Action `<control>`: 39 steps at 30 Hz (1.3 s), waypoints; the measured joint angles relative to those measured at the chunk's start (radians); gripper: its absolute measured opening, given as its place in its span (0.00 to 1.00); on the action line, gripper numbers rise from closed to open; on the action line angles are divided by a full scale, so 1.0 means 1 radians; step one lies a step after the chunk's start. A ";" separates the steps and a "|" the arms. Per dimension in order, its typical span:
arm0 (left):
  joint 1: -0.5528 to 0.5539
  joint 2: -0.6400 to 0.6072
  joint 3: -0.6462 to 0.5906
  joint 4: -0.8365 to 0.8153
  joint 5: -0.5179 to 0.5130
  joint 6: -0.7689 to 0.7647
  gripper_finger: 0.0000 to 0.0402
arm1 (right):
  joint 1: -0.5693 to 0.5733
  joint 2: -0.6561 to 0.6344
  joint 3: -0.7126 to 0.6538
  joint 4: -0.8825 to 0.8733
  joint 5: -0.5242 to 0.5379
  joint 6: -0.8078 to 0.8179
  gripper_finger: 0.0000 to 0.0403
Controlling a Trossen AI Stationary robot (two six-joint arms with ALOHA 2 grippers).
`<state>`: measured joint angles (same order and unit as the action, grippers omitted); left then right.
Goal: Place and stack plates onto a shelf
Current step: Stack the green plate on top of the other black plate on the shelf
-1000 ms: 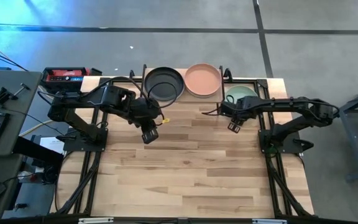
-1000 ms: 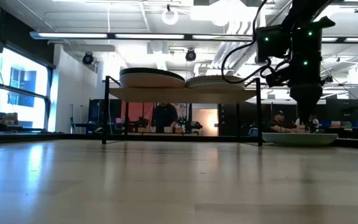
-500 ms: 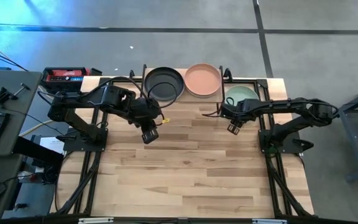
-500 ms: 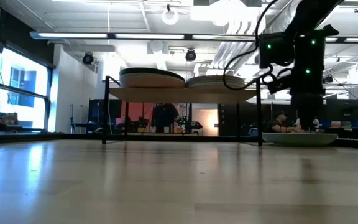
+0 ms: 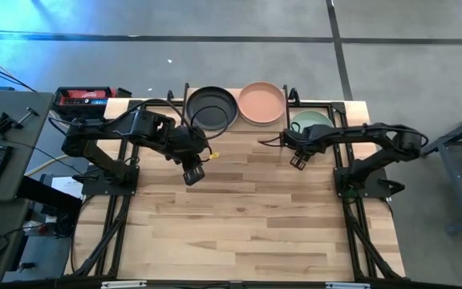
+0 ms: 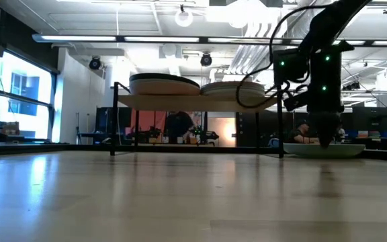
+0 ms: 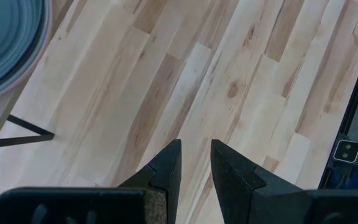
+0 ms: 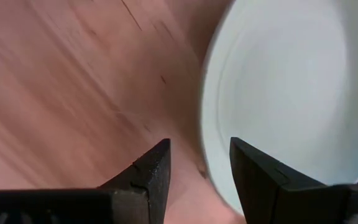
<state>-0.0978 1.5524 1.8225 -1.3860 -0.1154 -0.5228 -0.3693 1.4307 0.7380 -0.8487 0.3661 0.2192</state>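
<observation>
Right claw [image 8: 194, 165] — open, empty — hangs low just beside the round matte pale green plate [image 5: 311, 122], which lies on the table right of the shelf [image 6: 197, 101]; nearer than the left claw [image 5: 192, 172], part-open, empty.

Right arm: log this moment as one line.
right end effector open, low beside green plate on table | left end effector open, empty | shelf: dark plate, peach plate
</observation>
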 joint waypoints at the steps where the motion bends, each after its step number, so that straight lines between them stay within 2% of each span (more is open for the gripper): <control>1: 0.000 0.000 0.000 0.000 0.000 0.000 0.19 | -0.006 0.010 0.000 0.007 -0.005 -0.013 0.35; 14: 0.000 0.000 0.000 0.001 0.000 0.000 0.19 | -0.030 0.115 0.000 0.044 0.027 -0.039 0.34; 18: 0.000 0.000 0.000 0.001 0.000 0.000 0.19 | -0.030 0.123 0.000 0.044 0.035 -0.037 0.27; 26: 0.000 0.000 0.000 0.001 0.000 0.000 0.19 | -0.030 0.123 -0.001 0.046 0.024 -0.014 0.02; 34: 0.000 0.000 0.000 0.002 0.000 0.001 0.19 | -0.030 0.123 0.000 0.037 0.004 0.010 0.01; 39: 0.000 0.000 0.000 0.002 0.000 0.000 0.19 | -0.029 0.110 0.000 -0.016 0.009 0.084 0.00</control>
<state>-0.0978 1.5524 1.8225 -1.3842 -0.1158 -0.5224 -0.3988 1.5402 0.7376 -0.8651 0.3752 0.3036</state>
